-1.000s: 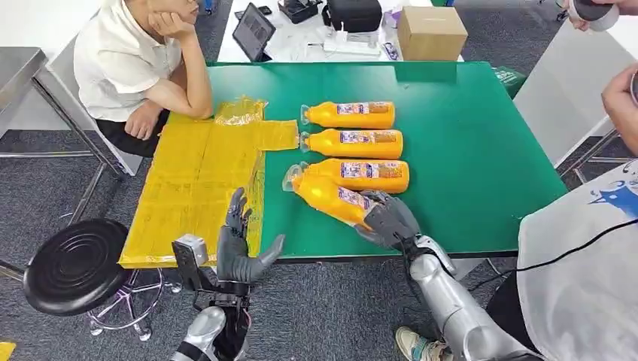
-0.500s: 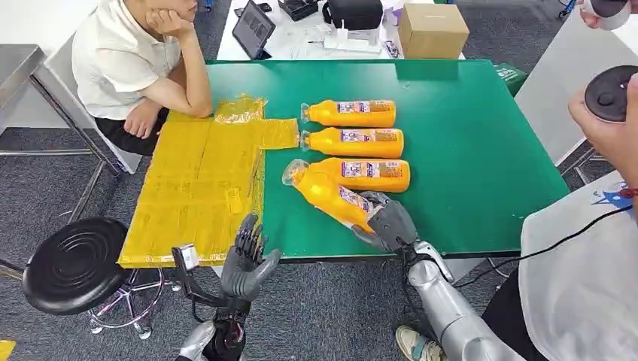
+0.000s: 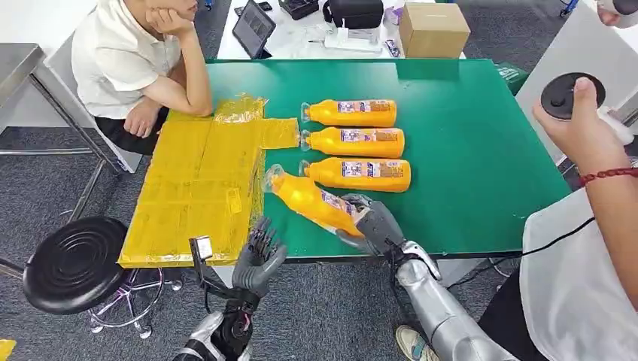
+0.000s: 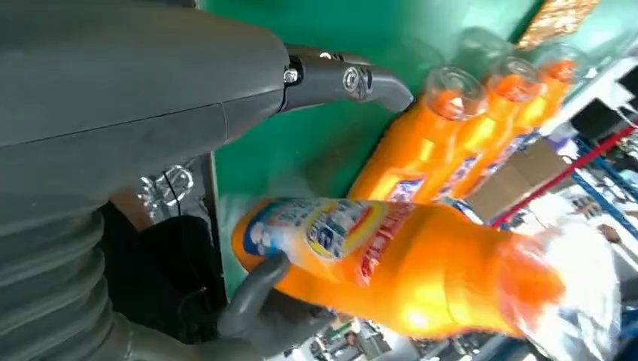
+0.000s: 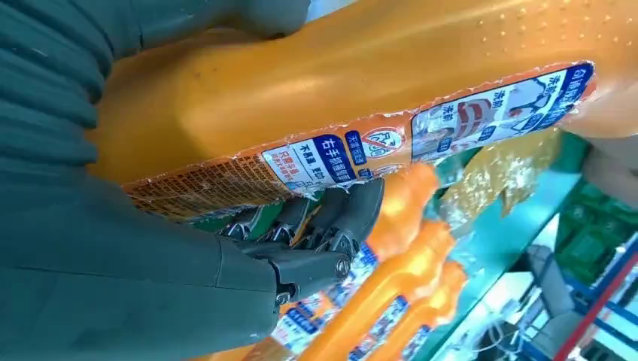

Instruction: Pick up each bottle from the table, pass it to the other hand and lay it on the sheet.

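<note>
No bottle is on the yellow sheet (image 3: 197,184) yet: three bottles (image 3: 355,143) lie in a row on the green tabletop (image 3: 466,150), untouched, so all four are left to do. The right hand (image 3: 372,224) has its fingers (image 5: 331,214) wrapped round the base end of the fourth bottle (image 3: 310,201), which is tilted, cap end toward the sheet, near the tabletop's front edge. The left hand (image 3: 257,259) waits just below that edge, fingers (image 3: 263,239) spread, holding nothing, close to the bottle but apart from it; I judge the handover comes next.
</note>
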